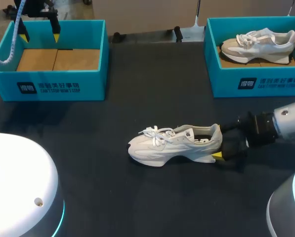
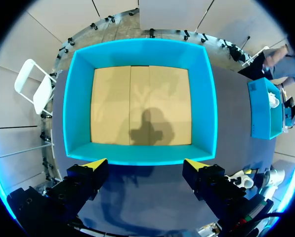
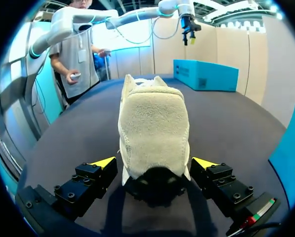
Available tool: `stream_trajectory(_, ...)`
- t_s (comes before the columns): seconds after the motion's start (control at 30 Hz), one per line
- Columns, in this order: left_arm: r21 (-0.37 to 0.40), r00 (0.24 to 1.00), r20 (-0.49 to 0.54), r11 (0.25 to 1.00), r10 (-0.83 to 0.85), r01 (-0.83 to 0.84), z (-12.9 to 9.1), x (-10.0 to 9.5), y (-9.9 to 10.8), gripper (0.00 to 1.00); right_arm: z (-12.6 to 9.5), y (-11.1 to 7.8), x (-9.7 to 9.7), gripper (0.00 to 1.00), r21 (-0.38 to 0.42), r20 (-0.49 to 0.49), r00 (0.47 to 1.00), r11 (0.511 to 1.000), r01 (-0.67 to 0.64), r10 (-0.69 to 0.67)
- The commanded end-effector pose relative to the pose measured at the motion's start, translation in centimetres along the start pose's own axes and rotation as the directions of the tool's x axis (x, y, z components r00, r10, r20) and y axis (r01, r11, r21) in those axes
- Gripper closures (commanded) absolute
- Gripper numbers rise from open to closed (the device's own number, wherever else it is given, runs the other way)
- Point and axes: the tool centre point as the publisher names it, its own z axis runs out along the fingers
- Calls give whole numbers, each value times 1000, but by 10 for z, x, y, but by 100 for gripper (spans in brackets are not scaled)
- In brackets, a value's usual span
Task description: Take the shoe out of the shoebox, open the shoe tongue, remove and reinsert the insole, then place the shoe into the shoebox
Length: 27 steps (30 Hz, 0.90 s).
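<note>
Heel of the white shoe [image 1: 174,144] between the wide-spread fingers [image 3: 90,180] of the right gripper [image 3: 154,163], no touch visible, left gripper [image 2: 146,163] wide open above left shoebox [image 2: 73,98], grasping nothing.

You have an off-white shoe [image 1: 174,144] on a black worktop [image 1: 152,89]. The left shoebox [image 1: 90,81] and right shoebox [image 1: 226,81] are teal with tan floors; the boxed shoe [image 1: 258,43] is grey and white.
</note>
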Motion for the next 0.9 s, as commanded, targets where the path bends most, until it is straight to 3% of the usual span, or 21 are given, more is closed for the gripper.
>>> stream_trajectory(0.03, 1, 1000, 1, 1000, 0, 0, 0, 0, 1, 0, 11, 4, -1, 0, 1, -1, 1000, 1000, 0, 0)
stream_trajectory(0.43, 1, 1000, 1, 1000, 0, 0, 0, 0, 1, 0, 27, 12, -9, 0, -19, 11, 1000, 999, 28, -28)
stream_trajectory(0.77, 1, 1000, 1, 1000, 0, 0, 0, 0, 1, 0, 35, 5, -4, 0, -19, -3, 1000, 999, 30, -30)
stream_trajectory(0.83, 1, 1000, 1, 1000, 0, 0, 0, 0, 1, 0, 37, 3, -3, 11, -19, -6, 1000, 999, 28, -28)
stream_trajectory(0.87, 1, 1000, 1, 1000, 0, 0, 0, 0, 1, 0, 38, 2, -3, 53, -19, -10, 1000, 1000, 25, -25)
stream_trajectory(0.9, 1, 1000, 1, 1000, 0, 0, 0, 0, 1, 0, 39, 2, -3, 60, -21, -11, 1000, 1000, 23, -24)
